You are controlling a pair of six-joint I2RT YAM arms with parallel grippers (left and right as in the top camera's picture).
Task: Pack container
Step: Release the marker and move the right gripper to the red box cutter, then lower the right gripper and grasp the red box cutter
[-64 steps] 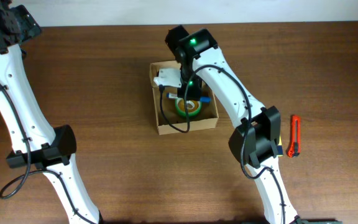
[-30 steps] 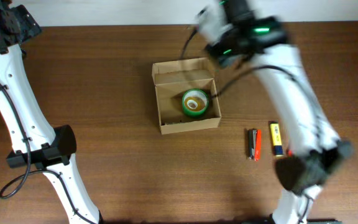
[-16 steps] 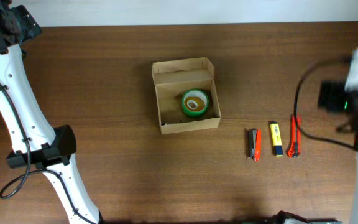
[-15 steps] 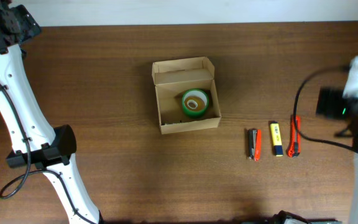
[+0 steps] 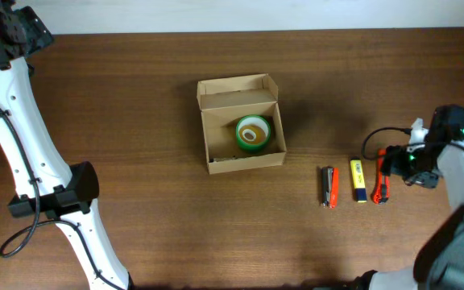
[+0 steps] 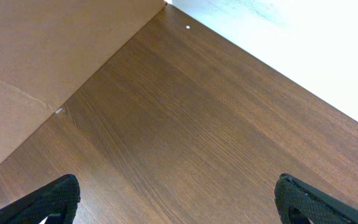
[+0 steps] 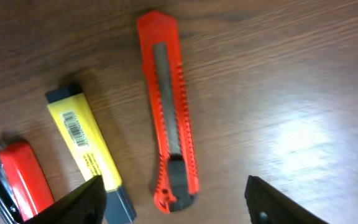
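The container [image 5: 246, 162], a tan cardboard box with its lid flap [image 5: 236, 84] standing open at the back, sits mid-table. A green tape roll [image 5: 253, 133] lies inside it. My right gripper [image 7: 176, 202] is far from the box at the right of the table [image 5: 395, 163]. It is open, with its fingers either side of the near end of a red utility knife [image 7: 169, 118] and nothing held. My left gripper [image 6: 179, 202] is open over bare wood, holding nothing.
On the table left of the red knife [image 5: 383, 179] lie a yellow highlighter [image 7: 84, 144] [image 5: 358, 179] and a black-and-red tool [image 7: 18, 182] [image 5: 329, 187]. The left arm [image 5: 22, 121] stands along the table's left side. A tan panel [image 6: 36, 56] fills the left wrist view's upper left.
My right arm has left the box, swung to the table's right side and come down over the red knife. The tape roll stayed in the box. The left arm has not moved.
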